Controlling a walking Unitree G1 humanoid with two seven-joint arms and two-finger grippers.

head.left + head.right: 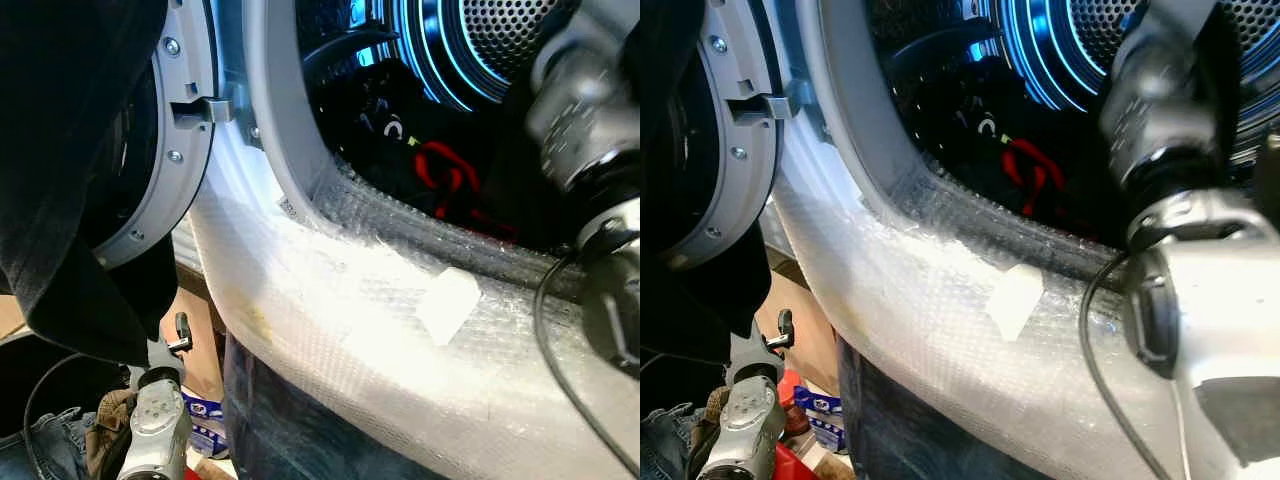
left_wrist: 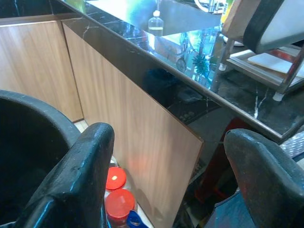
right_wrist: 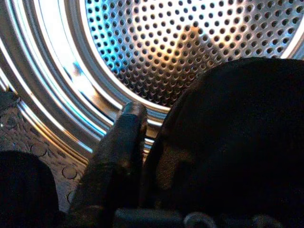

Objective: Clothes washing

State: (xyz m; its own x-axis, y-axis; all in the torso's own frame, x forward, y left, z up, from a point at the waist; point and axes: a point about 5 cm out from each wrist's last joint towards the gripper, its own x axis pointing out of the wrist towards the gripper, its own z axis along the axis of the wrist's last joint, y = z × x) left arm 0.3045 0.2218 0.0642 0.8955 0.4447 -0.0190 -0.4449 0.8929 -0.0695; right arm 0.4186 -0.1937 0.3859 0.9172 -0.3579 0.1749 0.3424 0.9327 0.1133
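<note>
The right arm [image 1: 1170, 150] reaches through the washing machine's opening [image 1: 300, 170], and its wrist camera looks at the perforated drum [image 3: 190, 52]. There the right gripper [image 3: 142, 156] is closed on a dark cloth [image 3: 237, 152] pressed against one finger [image 3: 118, 147]. More clothes, black with red [image 1: 445, 175], lie at the drum's bottom. The door [image 1: 150, 150] stands open on the left. The left gripper [image 2: 166, 180] hangs low by a wooden cabinet [image 2: 128, 128], fingers spread and empty.

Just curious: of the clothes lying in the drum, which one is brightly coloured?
The red garment, low near the drum's front edge; the other clothes around it are black.
</note>
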